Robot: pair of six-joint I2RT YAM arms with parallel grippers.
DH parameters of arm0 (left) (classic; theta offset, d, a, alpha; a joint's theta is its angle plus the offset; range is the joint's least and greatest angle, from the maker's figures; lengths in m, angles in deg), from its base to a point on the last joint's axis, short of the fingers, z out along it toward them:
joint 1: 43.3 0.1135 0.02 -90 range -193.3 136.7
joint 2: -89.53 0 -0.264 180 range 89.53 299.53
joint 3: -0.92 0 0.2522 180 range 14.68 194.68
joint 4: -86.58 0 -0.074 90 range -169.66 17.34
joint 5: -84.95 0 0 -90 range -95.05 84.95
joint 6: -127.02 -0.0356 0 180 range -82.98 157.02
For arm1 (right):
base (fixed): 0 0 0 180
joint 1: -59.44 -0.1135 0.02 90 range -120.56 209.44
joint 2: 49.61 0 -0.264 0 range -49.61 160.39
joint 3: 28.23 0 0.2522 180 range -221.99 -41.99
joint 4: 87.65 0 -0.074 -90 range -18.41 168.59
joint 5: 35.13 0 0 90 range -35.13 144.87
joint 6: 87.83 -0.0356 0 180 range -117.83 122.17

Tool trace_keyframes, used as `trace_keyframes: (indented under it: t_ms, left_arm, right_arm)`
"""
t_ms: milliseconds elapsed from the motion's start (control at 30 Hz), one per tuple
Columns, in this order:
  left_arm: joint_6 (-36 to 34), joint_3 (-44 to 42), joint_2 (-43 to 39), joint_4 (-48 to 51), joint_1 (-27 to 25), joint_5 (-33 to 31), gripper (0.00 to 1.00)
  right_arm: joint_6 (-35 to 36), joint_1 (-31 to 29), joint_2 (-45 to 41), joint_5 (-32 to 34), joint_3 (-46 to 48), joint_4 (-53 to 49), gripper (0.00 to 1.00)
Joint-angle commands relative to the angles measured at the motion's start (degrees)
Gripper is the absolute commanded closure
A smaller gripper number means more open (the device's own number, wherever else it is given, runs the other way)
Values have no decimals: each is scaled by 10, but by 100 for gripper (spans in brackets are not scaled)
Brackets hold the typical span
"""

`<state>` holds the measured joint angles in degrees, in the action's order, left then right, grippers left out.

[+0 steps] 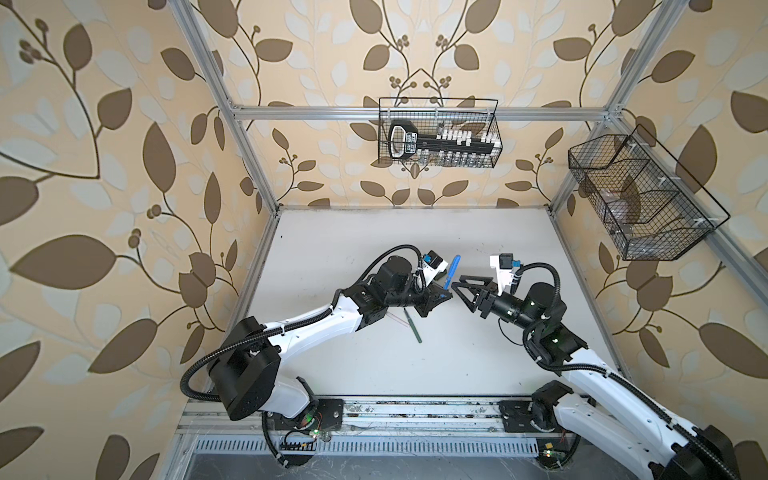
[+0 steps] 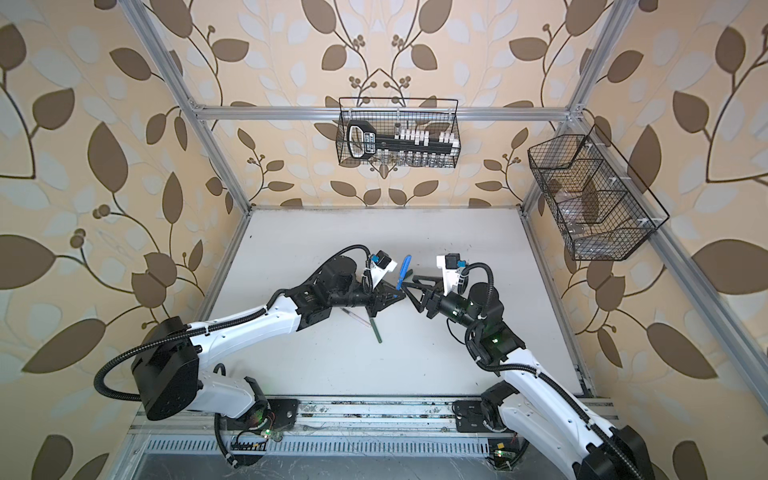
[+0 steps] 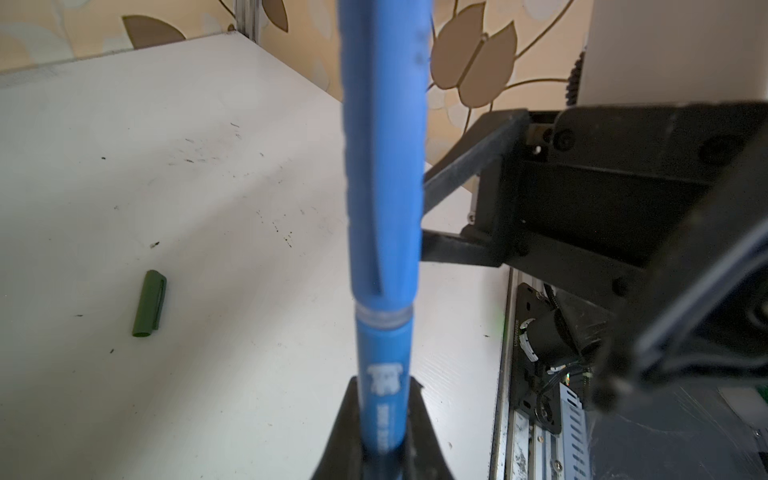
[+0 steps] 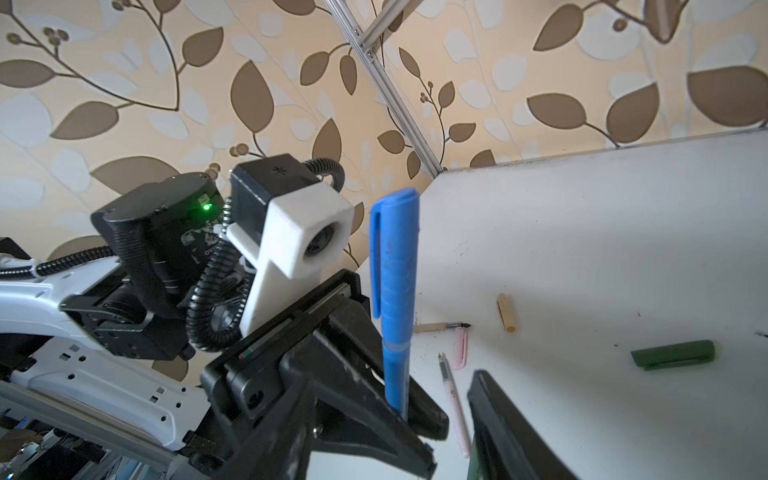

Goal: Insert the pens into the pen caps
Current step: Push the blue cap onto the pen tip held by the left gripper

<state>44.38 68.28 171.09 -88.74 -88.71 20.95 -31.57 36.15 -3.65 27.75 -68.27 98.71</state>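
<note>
Blue looks like the only colour finished: the blue plastic stick pen (image 3: 384,349) carries its blue clip cap (image 3: 384,145) pushed down over the tip, with only a thin clear ring showing between the cap's rim and the barrel, so I judge that pair joined or very nearly so. It is held in the air over the middle of the white tabletop (image 1: 332,249), cap uppermost and leaning a little. The left gripper (image 1: 442,296) is clenched on the lower barrel. Three pairs are left. The dark green stick pen (image 1: 415,330) lies bare on the table just below the left wrist, and its dark green cap (image 4: 673,353) lies well apart from it. The pale pink pen (image 4: 453,386) and the tan pen (image 4: 440,327) lie uncapped near each other, with the short pale pink cap (image 4: 460,347) just beside the tan pen's tip and the stubby tan cap (image 4: 507,312) near them. The left arm reaches from its base in a long low stretch toward the centre, wrist turned so the pen stands up. The right arm folds in from its side, forearm nearly level, and the right gripper (image 1: 459,284) points at the capped pen with its jaws apart, close by the pen but grasping nothing.
</note>
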Motion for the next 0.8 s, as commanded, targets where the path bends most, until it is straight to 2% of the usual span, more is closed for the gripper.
trace_keyframes:
  t_ms: [0, 133, 233, 333, 600, 767]
  left_arm:
    - [-20, 13, -17, 13, -1, -8, 100]
    - [-20, -12, -38, -6, -1, 4, 100]
    - [-8, -49, -59, -62, -1, -6, 100]
    - [-15, -47, -64, -44, -1, -9, 100]
    - [-1, -46, -65, -54, -1, 0, 100]
    - [12, -48, -60, -67, -1, 13, 100]
  right_arm:
    - [-6, 42, -20, -62, -30, -39, 40]
    - [13, 86, 19, -144, -90, -91, 42]
    - [29, 89, 58, -194, -127, -98, 44]
    - [44, 87, 83, -228, -159, -110, 45]
    - [75, 81, 116, -215, -185, -143, 46]
    - [68, 71, 130, -228, -189, -123, 46]
